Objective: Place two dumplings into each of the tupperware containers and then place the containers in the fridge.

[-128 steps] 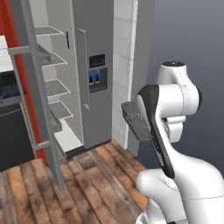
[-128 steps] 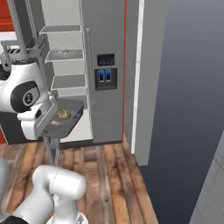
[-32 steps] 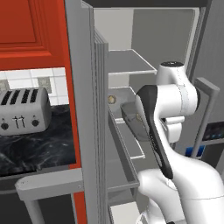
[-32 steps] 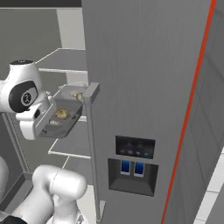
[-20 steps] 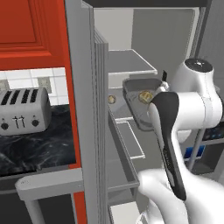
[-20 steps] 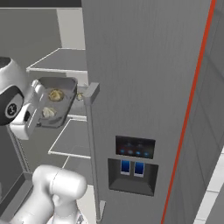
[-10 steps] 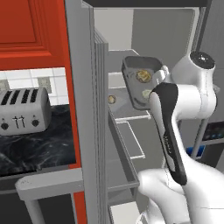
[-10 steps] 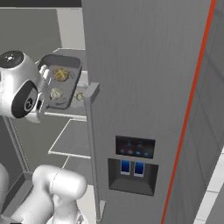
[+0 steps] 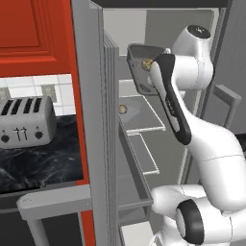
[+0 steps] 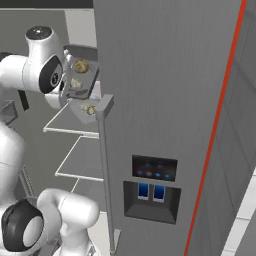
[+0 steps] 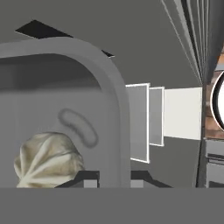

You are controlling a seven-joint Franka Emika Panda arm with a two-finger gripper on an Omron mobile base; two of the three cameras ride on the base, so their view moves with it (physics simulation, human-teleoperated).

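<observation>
Open fridge (image 9: 144,115) — pale shelves, red cabinets (image 9: 33,29) beside — claw (image 11: 114,177) clamped on tilted container (image 9: 141,67).

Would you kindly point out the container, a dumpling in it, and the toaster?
container (image 9: 139,72): left base view, its grey floor.
dumpling (image 11: 48,159): hand view, its pleated top.
toaster (image 9: 24,120): left base view, its silver front.

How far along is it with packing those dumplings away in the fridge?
Done: the grey container holds two dumplings, and another container of dumplings already sits on a fridge shelf. In hand: the pincer grips the container's rim, tilted, above the shelf. Left: setting it down.
</observation>
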